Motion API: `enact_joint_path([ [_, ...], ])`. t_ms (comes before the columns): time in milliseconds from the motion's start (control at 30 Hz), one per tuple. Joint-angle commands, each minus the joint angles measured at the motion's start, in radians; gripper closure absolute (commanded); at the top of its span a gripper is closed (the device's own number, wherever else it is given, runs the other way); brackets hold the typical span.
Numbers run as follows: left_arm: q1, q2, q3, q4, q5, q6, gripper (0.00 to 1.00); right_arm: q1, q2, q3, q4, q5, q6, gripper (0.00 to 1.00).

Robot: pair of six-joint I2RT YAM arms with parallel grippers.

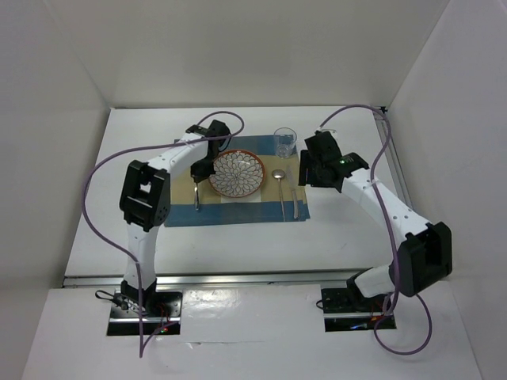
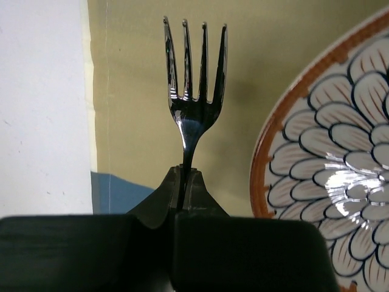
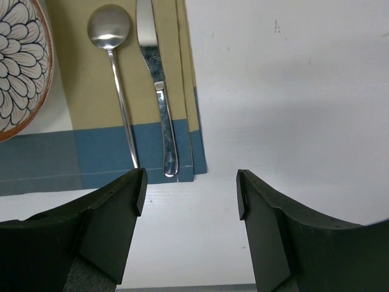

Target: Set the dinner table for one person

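On the white dinner table (image 1: 356,229) lies a blue-and-tan placemat (image 1: 245,207). A patterned plate (image 1: 237,174) with an orange rim sits on its middle. My left gripper (image 2: 185,173) is shut on the neck of a fork (image 2: 196,67), just left of the plate (image 2: 328,182) and over the mat's tan part; in the top view the fork (image 1: 196,196) lies along the mat's left side under the gripper (image 1: 203,169). A spoon (image 3: 109,27) and a knife (image 3: 159,91) lie right of the plate. My right gripper (image 3: 191,191) is open and empty over bare table by the mat's right corner.
A clear drinking glass (image 1: 285,142) stands at the mat's far right corner, close to my right wrist (image 1: 317,162). White walls close in the table on three sides. An aluminium rail (image 1: 238,277) runs along the near edge.
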Motion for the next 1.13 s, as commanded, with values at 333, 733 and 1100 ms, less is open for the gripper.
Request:
enact_joint_path([
  [333,0.034,0.116,0.157,-0.058,0.071,0.114,0.35,-0.035,-0.108,0.002,-0.112,0.071,0.066,0.26],
  [733,0.034,-0.361,-0.051,-0.035,0.178,0.11,0.29,-0.076,-0.09,0.093,-0.181,0.079,0.205,0.0],
  [1100,0.043,-0.888,-0.423,0.152,0.243,0.09,0.28,-0.085,-0.13,0.07,-0.192,0.081,0.219,0.0],
])
